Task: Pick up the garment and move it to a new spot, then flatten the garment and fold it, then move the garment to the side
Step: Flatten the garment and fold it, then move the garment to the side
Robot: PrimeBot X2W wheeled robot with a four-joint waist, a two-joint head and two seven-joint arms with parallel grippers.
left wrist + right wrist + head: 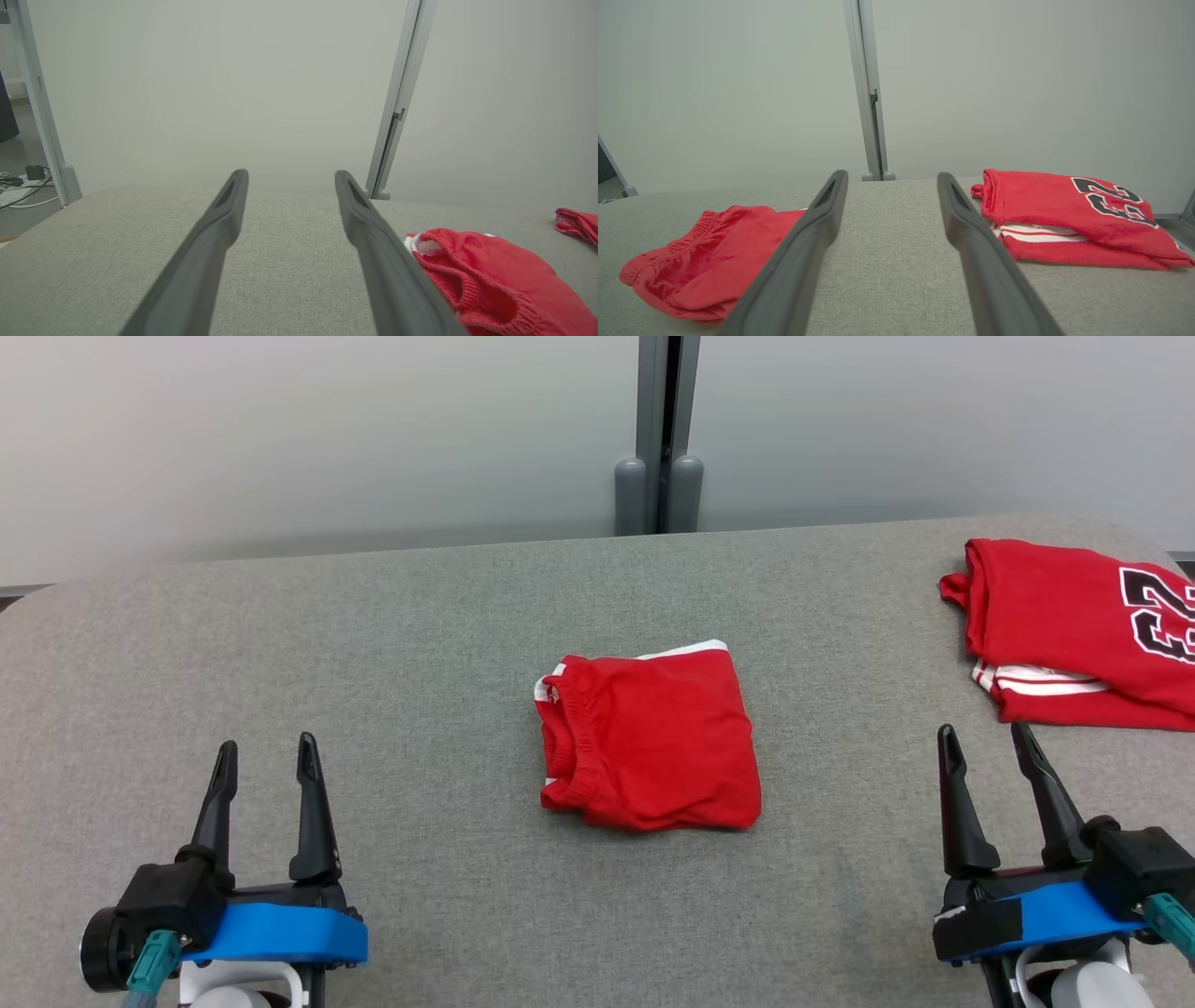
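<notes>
While both wrists hang over the near side of the grey table [373, 644], the left gripper [267, 742] points its two dark fingers toward twelve o'clock, spread wide with nothing between them, at about eight to nine o'clock from the red shorts [653, 747]. The right gripper [982, 728] mirrors that pose at about three o'clock from the shorts, its fingers likewise parted and empty, leaning slightly toward one o'clock. The shorts lie folded into a rough square at mid-table, waistband on their nine o'clock side, well apart from both grippers. A folded red jersey [1074, 625] bearing a dark number lies at two o'clock from them, just beyond the right fingertips.
</notes>
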